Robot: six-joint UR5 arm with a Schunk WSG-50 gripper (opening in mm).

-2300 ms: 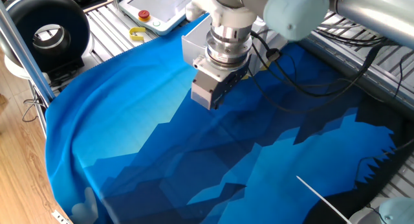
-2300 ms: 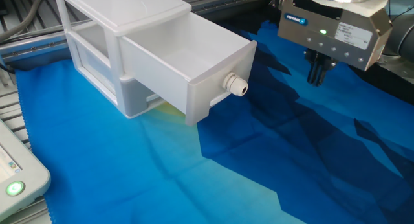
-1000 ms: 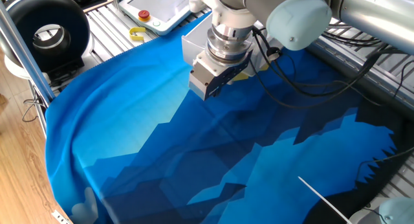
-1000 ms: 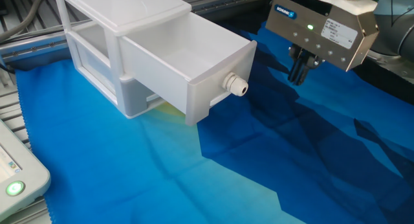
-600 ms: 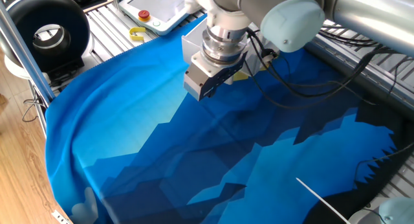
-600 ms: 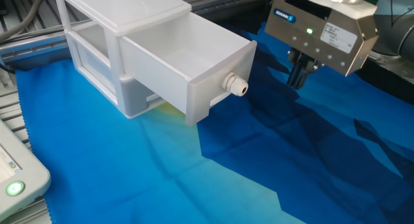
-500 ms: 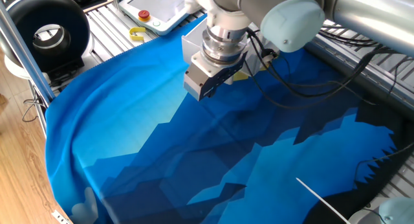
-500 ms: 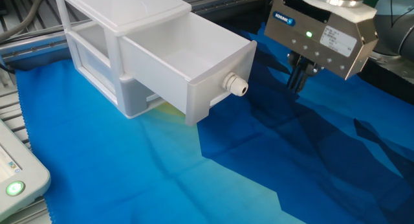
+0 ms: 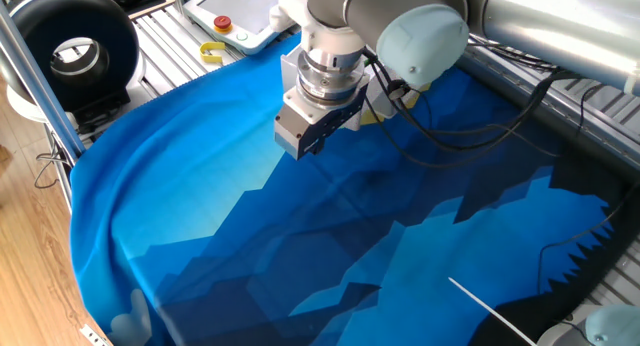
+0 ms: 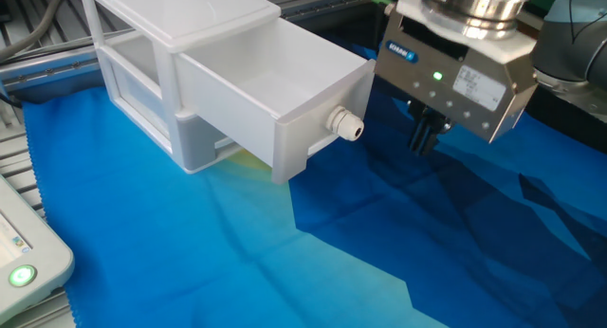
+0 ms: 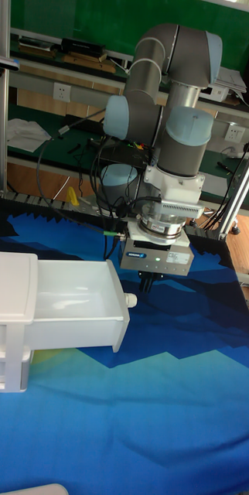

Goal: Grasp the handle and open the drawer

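The drawer (image 10: pixel 285 91) is a white plastic box pulled well out of its white cabinet (image 10: pixel 142 44); its inside shows empty. The handle (image 10: pixel 347 125) is a small white round knob on the drawer's front face, also seen in the tall fixed view as handle (image 11: pixel 129 299). My gripper (image 10: pixel 422 136) hangs just right of the knob, apart from it, its dark fingers pressed together and holding nothing. In the tall fixed view my gripper (image 11: pixel 146 284) sits slightly above and right of the knob. In one fixed view my gripper (image 9: pixel 300 146) hides most of the drawer (image 9: pixel 292 71).
A blue cloth (image 10: pixel 285 262) covers the table. A white pendant (image 9: pixel 245 11) with a red button, a yellow piece (image 9: pixel 212 52) and a black ring-shaped device (image 9: pixel 75 46) lie at the back left. Cables (image 9: pixel 470 136) trail behind the arm.
My gripper has shifted toward the drawer's knob and a little lower, turning slightly. The drawer has stayed pulled out and still.
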